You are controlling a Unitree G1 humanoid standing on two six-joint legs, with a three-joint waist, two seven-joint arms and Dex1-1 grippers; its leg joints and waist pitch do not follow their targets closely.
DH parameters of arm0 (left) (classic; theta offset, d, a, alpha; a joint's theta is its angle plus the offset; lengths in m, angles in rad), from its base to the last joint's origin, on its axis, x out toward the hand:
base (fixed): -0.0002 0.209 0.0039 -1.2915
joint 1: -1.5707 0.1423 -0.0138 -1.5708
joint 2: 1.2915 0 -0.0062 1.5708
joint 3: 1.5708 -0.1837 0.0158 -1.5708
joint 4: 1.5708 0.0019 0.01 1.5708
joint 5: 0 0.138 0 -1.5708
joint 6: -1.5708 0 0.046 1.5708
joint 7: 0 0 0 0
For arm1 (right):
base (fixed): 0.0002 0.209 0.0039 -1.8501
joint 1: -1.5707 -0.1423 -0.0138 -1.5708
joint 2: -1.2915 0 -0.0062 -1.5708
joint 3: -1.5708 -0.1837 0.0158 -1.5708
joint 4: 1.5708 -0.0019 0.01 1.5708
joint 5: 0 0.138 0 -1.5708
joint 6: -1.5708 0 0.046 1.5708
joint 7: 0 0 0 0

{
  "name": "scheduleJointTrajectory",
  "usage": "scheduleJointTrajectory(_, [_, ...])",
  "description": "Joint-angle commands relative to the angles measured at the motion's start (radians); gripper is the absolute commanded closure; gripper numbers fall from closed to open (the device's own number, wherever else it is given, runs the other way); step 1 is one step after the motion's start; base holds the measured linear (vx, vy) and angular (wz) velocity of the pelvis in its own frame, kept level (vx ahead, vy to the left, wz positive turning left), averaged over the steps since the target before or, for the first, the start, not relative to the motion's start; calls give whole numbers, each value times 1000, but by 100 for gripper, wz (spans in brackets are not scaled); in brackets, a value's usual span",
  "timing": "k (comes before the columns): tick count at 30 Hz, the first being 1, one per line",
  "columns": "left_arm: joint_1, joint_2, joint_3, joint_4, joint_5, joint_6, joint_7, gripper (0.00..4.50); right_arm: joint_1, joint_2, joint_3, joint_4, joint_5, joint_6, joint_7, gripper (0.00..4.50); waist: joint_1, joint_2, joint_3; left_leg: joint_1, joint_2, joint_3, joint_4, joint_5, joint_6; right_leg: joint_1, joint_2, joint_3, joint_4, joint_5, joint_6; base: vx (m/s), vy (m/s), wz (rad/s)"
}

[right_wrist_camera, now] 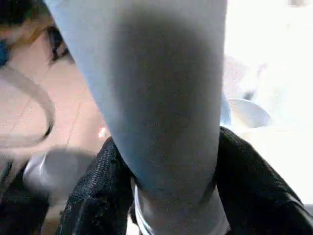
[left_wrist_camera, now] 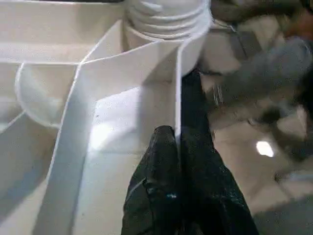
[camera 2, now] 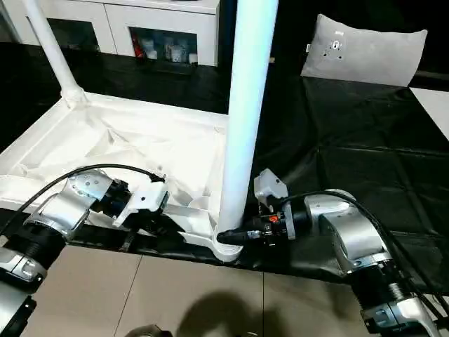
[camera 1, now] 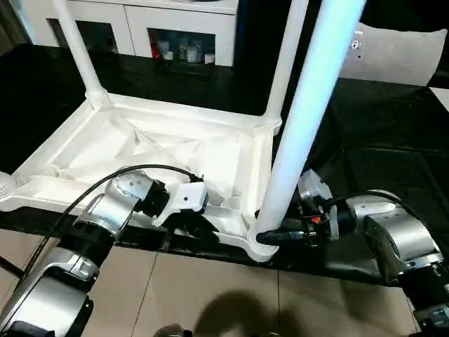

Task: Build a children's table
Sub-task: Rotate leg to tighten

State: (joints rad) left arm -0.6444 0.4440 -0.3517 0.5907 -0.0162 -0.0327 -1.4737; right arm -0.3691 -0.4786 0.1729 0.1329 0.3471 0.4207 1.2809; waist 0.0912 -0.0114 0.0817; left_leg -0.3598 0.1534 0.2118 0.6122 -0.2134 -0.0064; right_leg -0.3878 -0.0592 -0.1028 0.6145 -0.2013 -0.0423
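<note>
Jaws of left gripper point(left_wrist_camera: 177, 147) pinched on the near rim wall of upturned tabletop point(camera 1: 151, 151) lying on black worktop point(camera 2: 351, 133); right gripper point(right_wrist_camera: 166, 196) clasping base of near-corner leg point(camera 2: 245, 105), upright in its socket; two far legs point(camera 1: 78, 49) standing too.

We note a black sheet point(camera 2: 337, 133) covering the work surface, glossy and creased, catching pale reflections. At twelve o'clock, toward eleven, stands a white cabinet point(camera 1: 179, 17) with glass doors; small jars or bottles point(camera 1: 181, 50) sit behind the glass, too small to identify. At one to two o'clock a flat grey-white cushion-like panel point(camera 2: 365, 50) leans up at the sheet's far edge. At six o'clock, below the sheet's near edge, we see a beige tiled floor point(camera 1: 210, 288) with thin grout lines, a soft dark shadow lying on it.
</note>
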Motion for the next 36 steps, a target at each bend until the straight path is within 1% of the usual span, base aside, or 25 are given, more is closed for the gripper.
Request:
scheduleJointTrajectory(1, [-3, -35, 40, -44, -22, 78, 121, 450, 13, 53, 3, -63, 59, 78, -74, 246, -4, -20, -83, 10, 103, -47, -66, -43, 65, 51, -129, 82, -67, -152, -215, 0, 0, 0])
scheduleJointTrajectory(2, [-2, -49, 53, -62, -26, 125, 160, 450, 10, 94, 2, -58, 27, 86, -161, 246, -9, -15, -79, 10, 100, -48, -67, -60, 47, 49, -130, 83, -73, -213, -204, 0, 0, 0])
scheduleJointTrajectory(3, [-2, -60, 62, -74, -30, 157, 186, 450, 8, 124, 1, -54, 3, 91, -222, 246, -15, -19, -77, 6, 93, -51, -67, -80, 31, 53, -131, 81, -85, -289, -178, 0, 0, 0])
scheduleJointTrajectory(4, [-2, -69, 67, -86, -30, 181, 208, 450, 2, 156, -5, -42, -17, 94, -284, 246, -21, -19, -76, 5, 92, -53, -68, -85, 23, 54, -130, 81, -88, -319, -165, 0, 0, 0])
scheduleJointTrajectory(5, [-1, -81, 72, -100, -28, 209, 234, 450, -9, 198, -21, -23, -30, 89, -355, 246, -26, -19, -75, 8, 92, -53, -69, -92, 15, 50, -128, 80, -91, -340, -155, 0, 0, 0])
scheduleJointTrajectory(7, [-5, -129, 89, -120, -23, 290, 327, 450, -55, 310, -59, 35, -69, 105, -544, 246, -58, -16, -76, 3, 94, -60, -73, -101, -9, 48, -125, 78, -89, -351, -157, 0, 0, 0])
scheduleJointTrajectory(8, [-7, -147, 97, -126, -15, 313, 363, 450, -68, 341, -67, 46, -86, 116, -601, 246, -73, -18, -79, 3, 91, -62, -70, -104, -16, 51, -125, 76, -89, -352, -161, 0, 0, 0])
scheduleJointTrajectory(9, [-10, -163, 102, -127, -5, 330, 395, 450, -80, 367, -71, 56, -101, 119, -647, 246, -76, -17, -78, 5, 90, -60, -69, -104, -14, 49, -126, 78, -92, -349, -163, 0, 0, 0])
scheduleJointTrajectory(11, [-14, -180, 105, -126, 3, 344, 424, 450, -95, 395, -74, 70, -119, 121, -700, 246, -84, -16, -81, 4, 86, -54, -63, -77, 11, 50, -121, 84, -89, -285, -179, 0, 0, 0])
scheduleJointTrajectory(14, [-41, -229, 116, -92, 30, 368, 534, 450, -134, 448, -32, 118, -200, 100, -817, 246, -83, -15, -87, 3, 84, -52, -61, -31, 37, 52, -117, 83, -80, -198, -191, 0, 0, 0])
scheduleJointTrajectory(15, [-50, -239, 118, -80, 38, 367, 562, 450, -142, 460, -33, 138, -206, 87, -840, 246, -82, -16, -88, 3, 85, -51, -61, -23, 41, 53, -117, 84, -76, -175, -196, 0, 0, 0])
scheduleJointTrajectory(16, [-60, -249, 118, -72, 46, 372, 594, 450, -150, 480, -44, 160, -217, 73, -875, 246, -81, -17, -92, 3, 88, -52, -61, 8, 53, 52, -116, 84, -66, -110, -210, 0, 0, 0])
scheduleJointTrajectory(17, [-65, -254, 118, -69, 51, 376, 610, 450, -154, 491, -55, 172, -223, 67, -894, 194, -81, -17, -92, 3, 88, -51, -61, 17, 59, 52, -116, 84, -64, -90, -215, 0, 0, 0])
scheduleJointTrajectory(18, [-70, -255, 116, -65, 57, 378, 620, 450, -156, 498, -64, 179, -227, 57, -905, 194, -79, -16, -94, 3, 89, -50, -59, 25, 65, 51, -117, 85, -61, -68, -219, 0, 0, 0])
scheduleJointTrajectory(19, [-70, -255, 116, -69, 62, 384, 624, 450, -155, 500, -67, 179, -230, 50, -907, 179, -77, -15, -95, 1, 89, -50, -58, 40, 77, 52, -118, 85, -57, -28, -229, 0, 0, 0])
scheduleJointTrajectory(20, [-69, -251, 116, -76, 69, 392, 623, 450, -152, 499, -72, 174, -233, 39, -908, 179, -75, -10, -95, 1, 90, -50, -57, 47, 89, 52, -118, 84, -53, 0, -236, 0, 0, 0])
scheduleJointTrajectory(21, [-69, -250, 116, -77, 69, 393, 624, 450, -152, 499, -72, 174, -233, 39, -909, 172, -76, -11, -94, 1, 91, -50, -57, 44, 93, 52, -118, 84, -54, 3, -238, 0, 0, 0])
scheduleJointTrajectory(22, [-64, -240, 114, -87, 73, 399, 617, 450, -144, 491, -76, 161, -237, 31, -906, 146, -76, -11, -94, 1, 91, -50, -57, 38, 97, 53, -119, 84, -55, 6, -241, 0, 0, 0])
scheduleJointTrajectory(23, [-60, -230, 109, -90, 75, 394, 604, 450, -135, 481, -80, 146, -234, 35, -898, 137, -75, -6, -93, 2, 92, -50, -57, 27, 94, 53, -119, 84, -57, 1, -240, 0, 0, 0])
scheduleJointTrajectory(25, [-49, -210, 98, -93, 78, 365, 572, 450, -118, 458, -82, 115, -224, 45, -868, 125, -74, -7, -93, 2, 91, -50, -58, 17, 92, 55, -119, 84, -58, -3, -240, 0, 0, 0])
scheduleJointTrajectory(26, [-42, -197, 97, -90, 74, 344, 549, 450, -101, 431, -80, 88, -216, 42, -840, 125, -73, 3, -92, 2, 92, -52, -58, 4, 86, 56, -119, 84, -58, -10, -241, 0, 0, 0])
scheduleJointTrajectory(27, [-41, -195, 98, -89, 73, 342, 547, 450, -99, 426, -80, 84, -216, 40, -836, 113, -73, -1, -92, 3, 91, -51, -58, -1, 86, 57, -118, 84, -62, -13, -237, 0, 0, 0])
scheduleJointTrajectory(30, [-30, -162, 95, -75, 68, 285, 499, 450, -65, 372, -83, 30, -197, 38, -769, 82, -68, 1, -92, 3, 92, -52, -59, -13, 84, 58, -118, 85, -61, -4, -237, 0, 0, 0])
scheduleJointTrajectory(35, [-17, -114, 85, -60, 47, 199, 384, 450, -31, 260, -85, -24, -164, 29, -613, 40, -56, 1, -90, 3, 91, -50, -58, -48, 72, 61, -118, 86, -69, -73, -216, 0, 0, 0])
scheduleJointTrajectory(36, [-15, -101, 76, -57, 47, 178, 359, 450, -27, 235, -82, -26, -161, 21, -575, 28, -57, -10, -90, 3, 93, -51, -60, -48, 70, 57, -116, 84, -68, -77, -215, 0, 0, 0])
